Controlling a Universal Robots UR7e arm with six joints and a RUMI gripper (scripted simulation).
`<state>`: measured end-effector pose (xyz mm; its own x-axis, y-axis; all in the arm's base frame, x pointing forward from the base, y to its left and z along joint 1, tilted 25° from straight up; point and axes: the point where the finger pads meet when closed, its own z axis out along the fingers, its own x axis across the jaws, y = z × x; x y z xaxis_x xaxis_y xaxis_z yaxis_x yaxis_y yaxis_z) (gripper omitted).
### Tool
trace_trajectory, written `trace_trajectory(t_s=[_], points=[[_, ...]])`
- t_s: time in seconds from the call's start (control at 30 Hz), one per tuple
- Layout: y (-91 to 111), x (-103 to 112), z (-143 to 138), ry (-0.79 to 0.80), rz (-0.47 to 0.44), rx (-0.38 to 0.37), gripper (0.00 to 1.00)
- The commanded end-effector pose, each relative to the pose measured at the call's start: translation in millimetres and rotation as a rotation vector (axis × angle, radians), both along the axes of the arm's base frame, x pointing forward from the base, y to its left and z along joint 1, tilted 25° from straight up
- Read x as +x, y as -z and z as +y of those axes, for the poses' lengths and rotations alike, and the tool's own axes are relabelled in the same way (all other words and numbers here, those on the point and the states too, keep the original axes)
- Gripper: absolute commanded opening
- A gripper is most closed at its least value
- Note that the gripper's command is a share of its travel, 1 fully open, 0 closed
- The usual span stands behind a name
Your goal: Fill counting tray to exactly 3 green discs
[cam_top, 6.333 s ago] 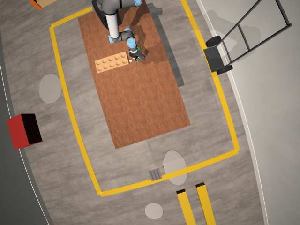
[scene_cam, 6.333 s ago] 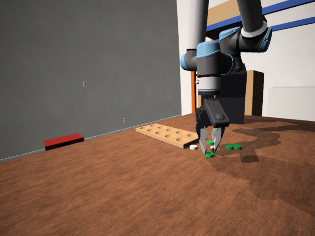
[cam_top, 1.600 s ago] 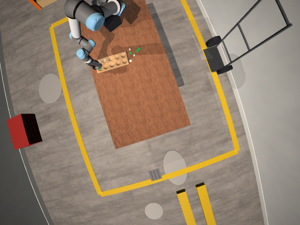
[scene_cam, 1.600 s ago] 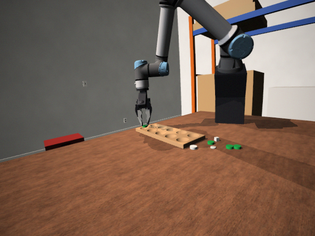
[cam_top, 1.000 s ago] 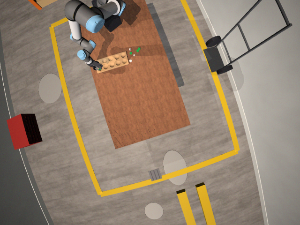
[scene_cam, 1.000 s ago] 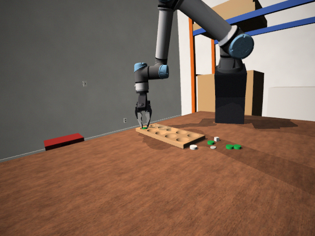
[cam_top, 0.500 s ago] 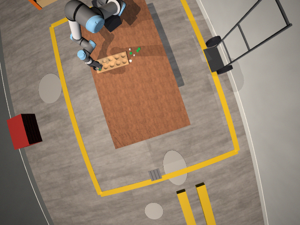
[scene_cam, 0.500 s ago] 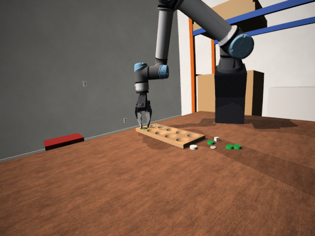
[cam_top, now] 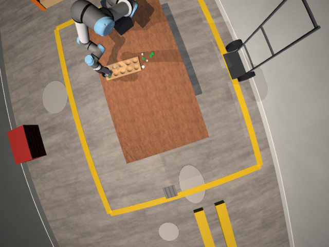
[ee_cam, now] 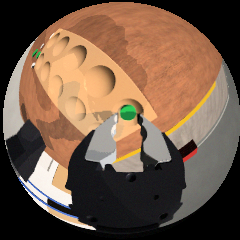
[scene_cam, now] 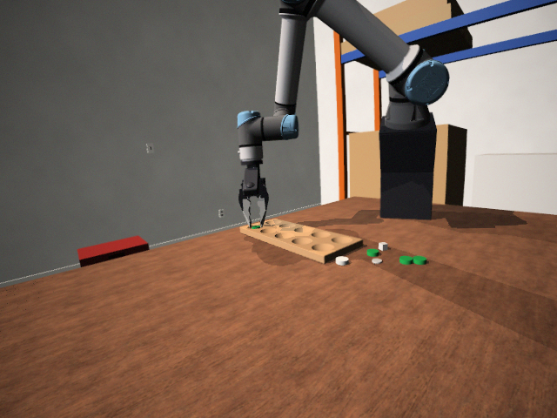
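The wooden counting tray [cam_top: 125, 67] [scene_cam: 287, 246] [ee_cam: 116, 96] lies on the brown table with several round pockets. One green disc [cam_top: 109, 76] [scene_cam: 255, 226] [ee_cam: 128, 112] sits low in the end corner pocket. My gripper [cam_top: 109, 75] [scene_cam: 254, 225] [ee_cam: 129, 122] stands upright over that pocket with its fingertips on either side of the disc, slightly parted and not squeezing it. The other pockets look empty. Three more green discs [scene_cam: 372, 252] [scene_cam: 406, 259] [scene_cam: 419, 259] lie on the table past the tray's other end; they also show in the overhead view [cam_top: 143, 58] [cam_top: 151, 54].
White pieces lie among the loose green discs: a white disc [scene_cam: 341, 260] [cam_top: 143, 66] by the tray's end, a small white cube [scene_cam: 382, 246] and a small grey-white disc [scene_cam: 377, 260]. The arm's dark base block [scene_cam: 406, 171] stands behind the tray.
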<state>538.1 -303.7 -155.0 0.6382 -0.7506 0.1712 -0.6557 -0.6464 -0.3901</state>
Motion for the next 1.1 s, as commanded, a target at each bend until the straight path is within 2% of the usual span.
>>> trace_trajectory(t_s=[0.0, 0.77, 1.07], points=[[-1, 0, -1, 0.000, -0.001, -0.001, 0.21], [-6, -2, -1, 0.000, -0.001, -0.001, 0.28], [-31, -13, -6, 0.000, -0.001, -0.001, 0.28]])
